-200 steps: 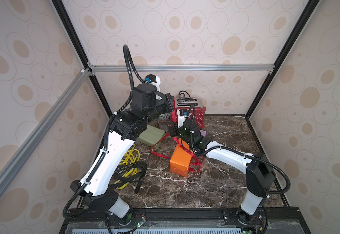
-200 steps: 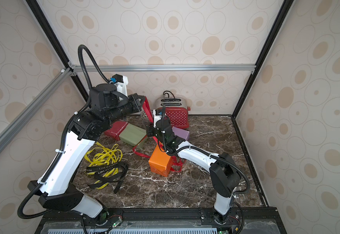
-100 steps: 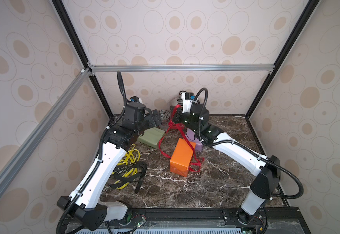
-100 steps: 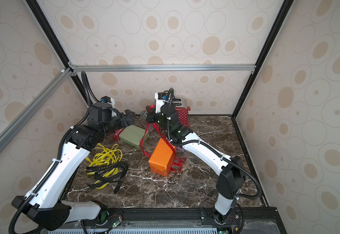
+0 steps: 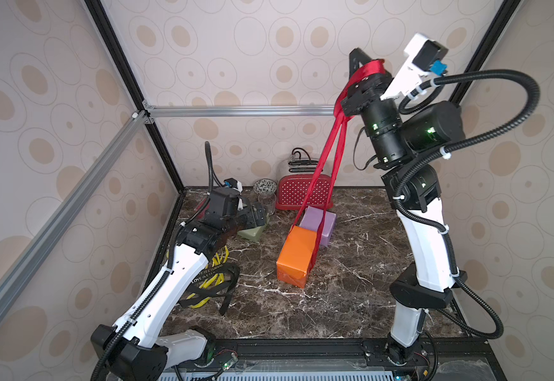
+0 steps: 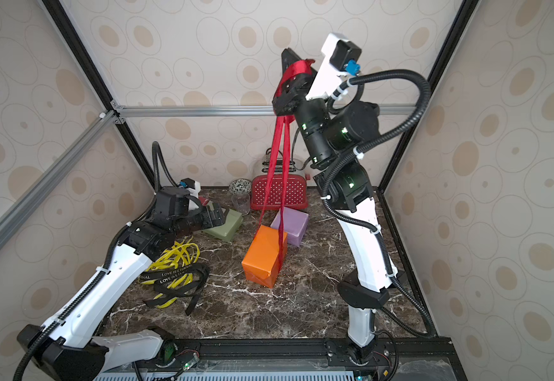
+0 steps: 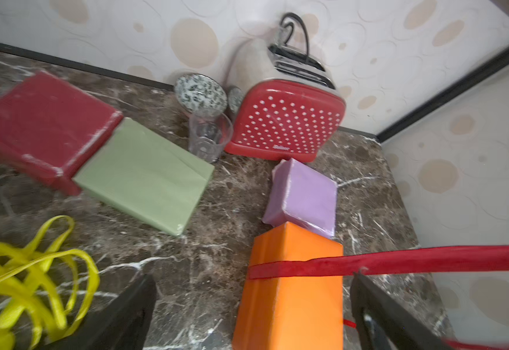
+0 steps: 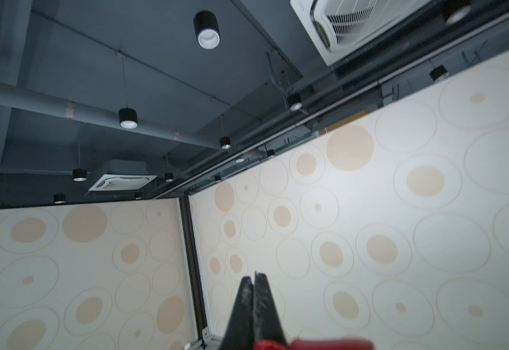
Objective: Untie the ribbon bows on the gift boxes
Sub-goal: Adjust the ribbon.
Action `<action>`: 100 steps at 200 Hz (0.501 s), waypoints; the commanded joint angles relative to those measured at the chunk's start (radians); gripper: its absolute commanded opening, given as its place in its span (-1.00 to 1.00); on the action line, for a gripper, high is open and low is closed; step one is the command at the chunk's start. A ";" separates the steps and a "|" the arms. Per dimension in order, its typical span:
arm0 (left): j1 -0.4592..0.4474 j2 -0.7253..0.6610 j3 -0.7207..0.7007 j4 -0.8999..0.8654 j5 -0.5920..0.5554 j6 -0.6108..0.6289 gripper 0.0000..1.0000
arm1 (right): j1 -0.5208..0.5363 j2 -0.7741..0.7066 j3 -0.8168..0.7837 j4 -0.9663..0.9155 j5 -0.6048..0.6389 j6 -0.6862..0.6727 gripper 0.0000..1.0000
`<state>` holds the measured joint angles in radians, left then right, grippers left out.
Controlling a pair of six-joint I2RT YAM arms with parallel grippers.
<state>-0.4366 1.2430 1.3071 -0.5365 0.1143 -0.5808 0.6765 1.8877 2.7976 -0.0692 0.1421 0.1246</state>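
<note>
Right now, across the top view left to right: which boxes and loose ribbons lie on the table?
In order: yellow ribbons → olive green box → orange box → lilac box. Left out: black ribbon, overlapping the yellow; dark red box, mostly hidden behind the left arm.

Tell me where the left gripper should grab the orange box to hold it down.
Probably the near end of the orange box, jaws across its narrow width, coming from above on the left. The red ribbon loops its far part and runs taut up to the shut right gripper, so the near end is bare and clear of the strands.
</note>
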 commanded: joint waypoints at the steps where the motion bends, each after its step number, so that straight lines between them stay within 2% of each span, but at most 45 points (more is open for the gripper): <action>1: -0.002 0.002 -0.013 0.123 0.205 0.024 0.99 | -0.014 -0.008 -0.028 0.068 0.024 -0.102 -1.00; 23: -0.026 -0.002 -0.014 0.213 0.308 0.031 0.99 | -0.044 -0.043 -0.049 0.083 0.012 -0.076 -1.00; 48: -0.120 0.047 0.074 0.270 0.383 0.055 0.99 | -0.061 -0.067 -0.071 0.070 0.008 -0.058 -1.00; 81: -0.242 0.178 0.236 0.283 0.359 0.124 0.99 | -0.063 -0.079 -0.096 0.052 0.003 -0.042 -1.00; 100: -0.276 0.258 0.324 0.339 0.363 0.152 0.99 | -0.064 -0.082 -0.098 0.039 0.008 -0.030 -1.00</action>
<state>-0.6754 1.4269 1.5188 -0.2871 0.4480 -0.5060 0.6132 1.8393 2.7026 -0.0345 0.1528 0.0853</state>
